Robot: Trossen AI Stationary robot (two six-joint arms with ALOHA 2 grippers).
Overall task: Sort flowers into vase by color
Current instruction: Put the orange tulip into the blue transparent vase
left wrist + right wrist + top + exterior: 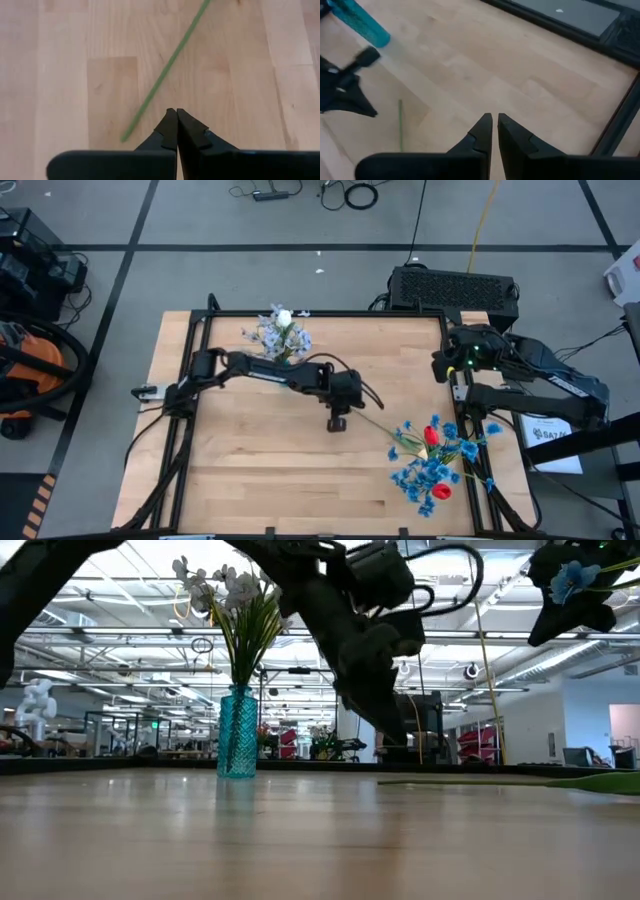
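Observation:
A teal glass vase [281,340] stands at the table's far middle and holds pale blue-white sprays and a white bud [232,585]. Bright blue sprays and red tulips [432,460] lie in a heap at the near right. One flower's long green stem [165,70] reaches out of the heap toward the table's middle and lies flat on the wood. My left gripper [176,111] is shut above the table just beside that stem's free end, with nothing between its fingers. My right gripper [495,117] is shut over the table's far right corner, and it is empty.
Black frame rails [320,313] run along the table's edges. A black box [452,286] sits behind the far edge. Bare wood [260,470] lies between the vase and the flower heap, and at the near left.

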